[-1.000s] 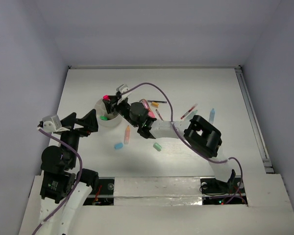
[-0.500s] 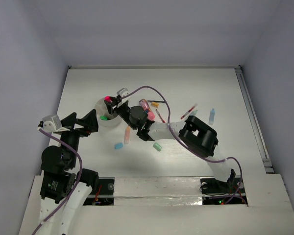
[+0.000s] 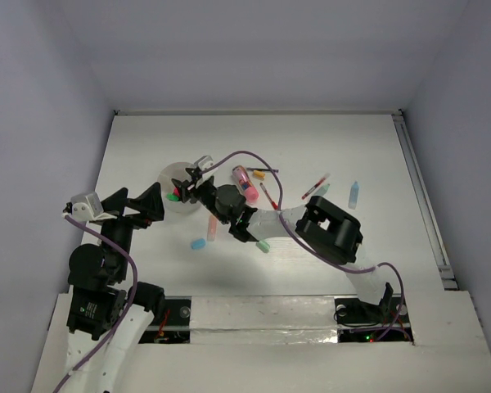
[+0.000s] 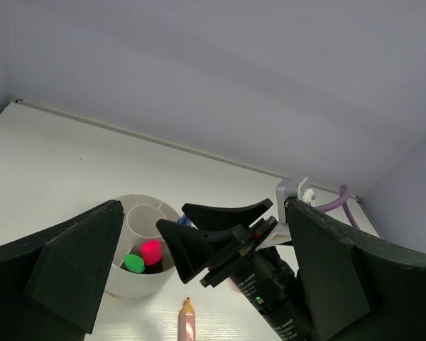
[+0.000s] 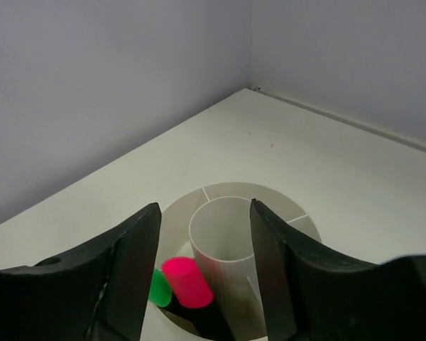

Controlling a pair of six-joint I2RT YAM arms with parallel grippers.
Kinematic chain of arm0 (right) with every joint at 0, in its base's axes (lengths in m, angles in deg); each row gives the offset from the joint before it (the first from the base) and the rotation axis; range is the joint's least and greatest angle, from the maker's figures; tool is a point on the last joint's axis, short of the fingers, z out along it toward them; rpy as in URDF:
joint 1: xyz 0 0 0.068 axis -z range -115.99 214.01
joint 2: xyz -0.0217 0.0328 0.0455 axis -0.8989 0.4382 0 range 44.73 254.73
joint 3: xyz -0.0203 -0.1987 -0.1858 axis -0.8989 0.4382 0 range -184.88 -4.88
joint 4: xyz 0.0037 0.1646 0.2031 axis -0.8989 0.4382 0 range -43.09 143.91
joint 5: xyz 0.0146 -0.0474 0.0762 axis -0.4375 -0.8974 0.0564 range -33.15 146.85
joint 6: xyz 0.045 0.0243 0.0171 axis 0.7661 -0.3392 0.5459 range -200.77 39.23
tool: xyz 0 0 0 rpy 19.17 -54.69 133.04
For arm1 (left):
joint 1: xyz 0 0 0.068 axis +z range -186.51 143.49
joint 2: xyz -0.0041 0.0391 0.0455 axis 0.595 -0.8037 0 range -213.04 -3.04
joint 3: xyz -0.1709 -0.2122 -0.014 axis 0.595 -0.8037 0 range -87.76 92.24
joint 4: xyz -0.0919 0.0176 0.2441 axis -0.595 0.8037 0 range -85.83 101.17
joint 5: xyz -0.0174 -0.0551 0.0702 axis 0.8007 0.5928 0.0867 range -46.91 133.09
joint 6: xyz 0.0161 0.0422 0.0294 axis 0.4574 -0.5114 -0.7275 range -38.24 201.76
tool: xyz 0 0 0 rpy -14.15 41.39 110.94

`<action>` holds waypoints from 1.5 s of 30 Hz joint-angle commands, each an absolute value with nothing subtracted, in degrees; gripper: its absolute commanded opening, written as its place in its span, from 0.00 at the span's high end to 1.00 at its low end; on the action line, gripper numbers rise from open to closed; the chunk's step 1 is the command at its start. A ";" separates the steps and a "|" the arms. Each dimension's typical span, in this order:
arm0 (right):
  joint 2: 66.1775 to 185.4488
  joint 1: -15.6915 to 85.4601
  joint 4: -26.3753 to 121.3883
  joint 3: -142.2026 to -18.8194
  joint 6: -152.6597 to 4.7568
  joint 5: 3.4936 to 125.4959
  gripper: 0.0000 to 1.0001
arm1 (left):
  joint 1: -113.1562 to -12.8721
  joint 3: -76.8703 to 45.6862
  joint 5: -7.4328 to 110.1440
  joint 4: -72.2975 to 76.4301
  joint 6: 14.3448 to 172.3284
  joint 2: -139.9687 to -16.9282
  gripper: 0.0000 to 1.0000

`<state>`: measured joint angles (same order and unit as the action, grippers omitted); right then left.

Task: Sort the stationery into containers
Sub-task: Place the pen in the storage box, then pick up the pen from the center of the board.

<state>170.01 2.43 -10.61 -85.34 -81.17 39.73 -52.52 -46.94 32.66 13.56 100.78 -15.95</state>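
The right claw [image 3: 188,186] hung parted and empty over the white cup [image 5: 243,187], left claw [image 3: 150,205] wide, so a careless retreat could have clipped the rim and tipped it.

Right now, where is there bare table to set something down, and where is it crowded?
Bare: the far strip of table between the back wall and the cup; also right of the blue-white marker, up to the rail. Crowded: from the cup, under the right claw, across to the red pen.
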 commanded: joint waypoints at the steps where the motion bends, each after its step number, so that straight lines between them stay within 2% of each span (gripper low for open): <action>1: 167.09 1.96 -14.18 -84.69 -81.03 39.80 0.40 | -52.16 -47.07 33.69 10.67 101.18 -16.58 0.01; 3: 165.85 1.96 -13.30 -83.98 -80.85 40.24 0.36 | -52.16 -47.07 33.78 10.50 101.18 -16.58 0.01; 6: 161.46 1.96 -11.54 -80.65 -80.85 40.68 0.37 | -52.16 -47.15 33.87 10.41 101.18 -16.58 0.01; 9: 155.40 2.92 -6.28 -75.64 -77.62 40.59 0.54 | -52.16 -47.16 34.13 10.41 101.09 -16.58 0.01; 10: 153.99 3.71 0.26 -74.67 -75.95 40.68 0.63 | -52.16 -47.16 34.22 10.41 101.18 -16.58 0.01; 13: 149.51 8.61 18.17 -73.70 -68.22 44.97 0.79 | -52.16 -47.33 34.83 10.15 101.18 -16.40 0.01; 16: 146.60 11.97 30.52 -73.43 -63.20 46.31 0.86 | -52.16 -47.68 35.88 9.88 101.36 -16.58 0.01; 18: 144.85 14.87 39.59 -72.73 -61.96 46.31 0.82 | -52.16 -47.68 36.50 9.80 101.44 -16.84 0.01; 19: 144.49 16.53 44.23 -72.38 -61.78 46.39 0.68 | -52.16 -47.68 37.02 9.71 101.44 -17.28 0.01; 22: 144.40 18.21 50.05 -72.03 -62.22 46.40 0.38 | -52.16 -47.77 38.43 9.62 101.36 -18.42 0.01; 23: 144.57 19.35 50.77 -72.03 -62.31 46.74 0.25 | -52.16 -47.86 39.13 9.45 101.36 -19.55 0.01; 26: 146.85 20.67 53.32 -73.77 -63.62 49.99 0.14 | -52.16 -47.86 41.94 9.01 101.62 -21.93 0.01; 32: 151.87 21.91 54.73 -77.47 -66.79 54.74 0.17 | -52.16 -47.86 45.46 8.65 102.15 -24.92 0.01; 37: 155.64 22.43 55.00 -80.10 -66.97 55.01 0.21 | -52.16 -48.03 46.87 8.30 102.59 -25.63 0.01; 45: 159.16 22.97 54.38 -82.48 -66.79 52.11 0.23 | -52.16 -48.56 52.23 7.16 104.08 -26.95 0.01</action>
